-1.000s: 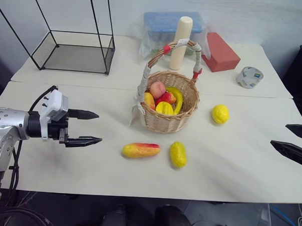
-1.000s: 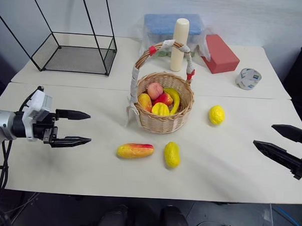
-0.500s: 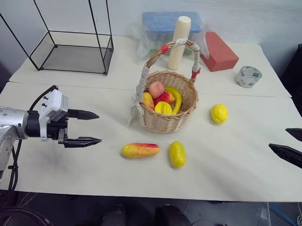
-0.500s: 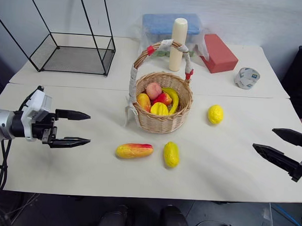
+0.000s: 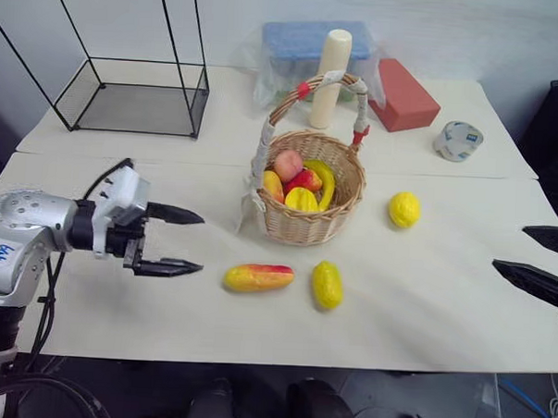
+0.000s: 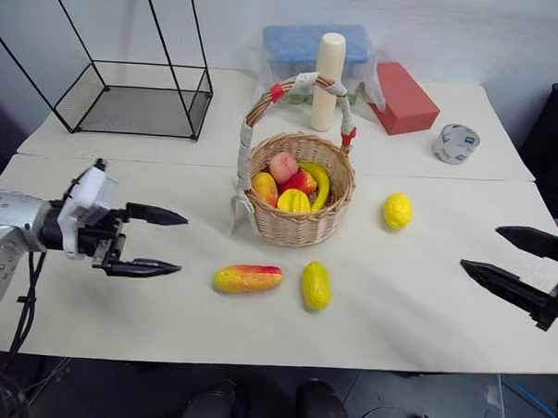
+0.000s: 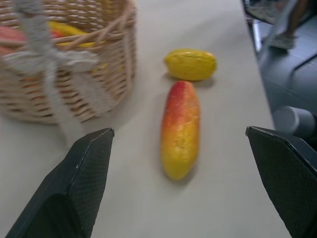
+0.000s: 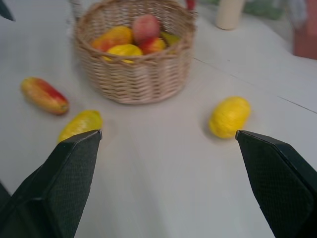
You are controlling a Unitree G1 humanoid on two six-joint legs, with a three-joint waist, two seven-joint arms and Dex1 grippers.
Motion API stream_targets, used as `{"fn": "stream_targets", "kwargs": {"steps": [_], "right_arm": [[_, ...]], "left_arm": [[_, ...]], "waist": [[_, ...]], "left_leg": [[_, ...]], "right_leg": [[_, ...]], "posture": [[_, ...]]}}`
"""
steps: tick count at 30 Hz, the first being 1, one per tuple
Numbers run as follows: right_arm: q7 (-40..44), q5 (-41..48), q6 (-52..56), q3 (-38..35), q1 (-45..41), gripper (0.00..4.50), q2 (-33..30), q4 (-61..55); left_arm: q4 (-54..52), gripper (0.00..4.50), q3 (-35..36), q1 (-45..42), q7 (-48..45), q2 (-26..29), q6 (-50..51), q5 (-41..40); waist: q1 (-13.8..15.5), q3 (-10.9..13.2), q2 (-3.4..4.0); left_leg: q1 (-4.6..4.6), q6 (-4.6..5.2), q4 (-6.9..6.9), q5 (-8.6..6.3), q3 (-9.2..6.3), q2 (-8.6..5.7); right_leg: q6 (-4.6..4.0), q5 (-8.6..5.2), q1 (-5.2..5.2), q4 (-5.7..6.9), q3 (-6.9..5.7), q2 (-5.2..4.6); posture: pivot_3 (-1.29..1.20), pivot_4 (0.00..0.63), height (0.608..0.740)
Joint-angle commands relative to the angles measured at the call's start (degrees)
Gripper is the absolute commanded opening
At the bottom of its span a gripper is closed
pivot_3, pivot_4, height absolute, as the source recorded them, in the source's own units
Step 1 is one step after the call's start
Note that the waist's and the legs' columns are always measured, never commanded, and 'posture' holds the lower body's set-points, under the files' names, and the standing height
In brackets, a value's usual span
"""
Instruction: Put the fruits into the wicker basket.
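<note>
The wicker basket (image 5: 308, 224) stands mid-table with several fruits inside and its cloth-wrapped handle up. Three fruits lie on the table: a yellow-orange mango (image 5: 258, 278) in front of the basket, an oval lemon (image 5: 328, 284) beside it, and a rounder lemon (image 5: 405, 210) to the basket's right. My left gripper (image 5: 189, 243) is open, just left of the mango and pointing at it, with nothing between its fingers. At the table's right edge, my right gripper (image 6: 501, 255) is open too and points toward the fruits. The mango (image 7: 180, 129) and rounder lemon (image 8: 229, 116) also show in the wrist views.
A black wire-frame basket (image 5: 136, 92) sits at the back left. Behind the wicker basket stand a cream cylinder (image 5: 333, 77), a blue box in plastic (image 5: 304, 48) and a red block (image 5: 405, 94). A tape roll (image 5: 461, 141) lies at the back right.
My left gripper has moved right, closer to the mango, and turned a little. My right gripper has shifted slightly left toward the table. The fruits and basket have not moved.
</note>
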Motion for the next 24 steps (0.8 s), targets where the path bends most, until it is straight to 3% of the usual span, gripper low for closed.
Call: {"fn": "stream_targets", "kwargs": {"steps": [1, 8, 14, 17, 24], "right_arm": [[1.03, 4.01, 0.54, 2.46, -0.97, 4.47, -2.7, -7.87], [-2.09, 7.82, -1.76, 8.69, -5.76, 4.47, -3.83, -14.8], [-3.57, 7.91, -1.51, 8.22, -4.77, 4.47, -2.04, -15.85], [-3.7, 7.2, -2.24, 8.0, -3.37, 4.5, -0.94, -16.16], [-4.79, 6.38, -4.05, 8.72, -1.84, 4.5, 1.24, -16.4]], "left_arm": [[-2.08, 4.5, -6.29, -1.37, 0.07, -2.2, -3.42, 4.87], [2.22, 4.5, -18.43, -3.35, 7.94, -11.04, -7.79, 18.29], [4.96, 4.5, -20.99, -3.16, 10.78, -13.5, -11.82, 24.23], [5.14, 3.88, -20.65, -2.88, 10.68, -13.75, -12.36, 24.16], [5.46, 1.82, -17.41, -3.31, 11.2, -14.26, -11.12, 21.78]], "waist": [[0.11, 0.0, 0.0], [0.27, 0.03, 0.0], [0.2, 0.05, -0.04], [0.25, 0.04, -0.03], [0.26, 0.04, -0.03]], "left_leg": [[-0.01, -0.01, 0.0, 0.01, -0.01, 0.01], [-0.18, 0.07, 0.23, -0.02, -0.01, 0.0], [-0.21, 0.11, 0.3, -0.02, -0.01, 0.0], [-0.21, 0.09, 0.29, -0.01, -0.01, 0.02], [-0.21, 0.09, 0.33, 0.04, -0.02, 0.02]], "right_leg": [[0.0, 0.0, 0.0, 0.0, 0.0, 0.02], [0.04, 0.02, -0.09, 0.04, 0.03, 0.0], [0.05, 0.03, -0.14, 0.12, 0.04, -0.01], [0.05, 0.03, -0.17, 0.18, 0.04, -0.01], [0.05, 0.03, -0.17, 0.23, 0.04, -0.02]], "posture": [[0.0, 0.15, 0.74], [0.0, 0.15, 0.74], [0.0, 0.15, 0.74], [0.0, 0.15, 0.74], [0.0, 0.15, 0.74]]}}
